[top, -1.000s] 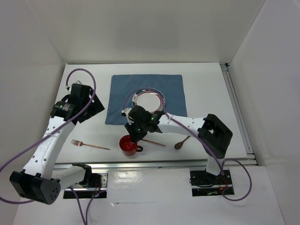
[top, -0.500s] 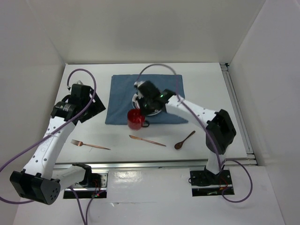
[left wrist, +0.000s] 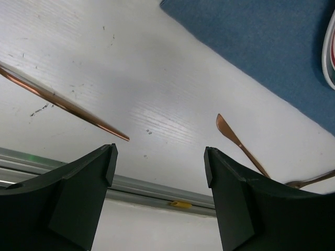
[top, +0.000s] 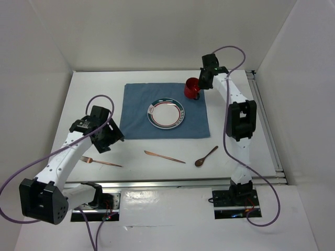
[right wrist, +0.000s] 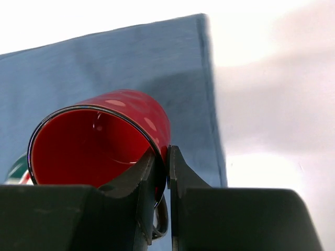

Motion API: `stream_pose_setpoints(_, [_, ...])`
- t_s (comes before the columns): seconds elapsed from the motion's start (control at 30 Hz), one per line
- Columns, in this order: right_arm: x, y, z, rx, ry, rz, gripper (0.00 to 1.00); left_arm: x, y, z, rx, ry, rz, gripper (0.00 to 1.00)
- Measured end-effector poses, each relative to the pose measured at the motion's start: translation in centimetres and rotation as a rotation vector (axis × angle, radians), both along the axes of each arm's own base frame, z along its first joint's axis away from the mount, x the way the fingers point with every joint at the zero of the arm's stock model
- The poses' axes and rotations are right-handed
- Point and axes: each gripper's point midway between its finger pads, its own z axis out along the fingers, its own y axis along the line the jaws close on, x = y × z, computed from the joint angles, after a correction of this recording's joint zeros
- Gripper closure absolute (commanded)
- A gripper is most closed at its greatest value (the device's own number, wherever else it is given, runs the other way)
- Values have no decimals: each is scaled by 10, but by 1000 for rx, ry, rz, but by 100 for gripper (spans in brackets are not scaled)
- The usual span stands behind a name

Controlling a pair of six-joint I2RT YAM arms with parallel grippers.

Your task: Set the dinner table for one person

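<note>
Below both arms, the white tabletop [top: 235, 141], filling the floor of the booth and carrying everything. Toward its far middle, a blue placemat [top: 136, 104], with a striped plate [top: 166, 114] at the centre. Over the placemat's far right corner, a red mug [right wrist: 104, 141], pinched by its wall near the handle in the right end effector [right wrist: 168, 157], closed down to a thin slit. Hard to tell whether touching the cloth or just above it.

To finish this placement well: level the mug first, lower it just beyond the plate's far right, avoid straddling the cloth edge, release only once flat, then lift straight up clear of the handle.

Near the front edge, fork [top: 99, 161], knife [top: 164, 157] and spoon [top: 205, 156]. Between fork and knife, the left end effector [left wrist: 159, 157], spread wide, holding nothing.
</note>
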Motion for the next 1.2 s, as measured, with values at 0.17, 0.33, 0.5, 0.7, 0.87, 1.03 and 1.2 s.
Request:
stream_pose_setpoints(0.17, [17,-10,-57,6,87,-46,100,-8,1,-7,-6,27,30,13])
stream_pose_setpoints(0.33, [33,-16,-41,31,42,-61,100,-14,5,-9,4,41,70,12])
stream_pose_setpoints(0.5, [48,-17,-43,39,16,-66,100,-16,11,-12,21,58,109,3])
stream_pose_setpoints(0.7, [46,-16,-56,41,46,-57,84,-18,15,-28,41,145,155,0])
stream_pose_setpoints(0.87, [47,-12,-56,68,45,-46,21,-17,16,-33,44,175,179,0])
stream_pose_setpoints(1.03, [47,-6,-50,92,33,-18,0,-14,22,-33,42,176,227,0])
stream_pose_setpoints(1.2, [36,-4,-19,115,3,1,0,-14,35,-45,28,205,326,3])
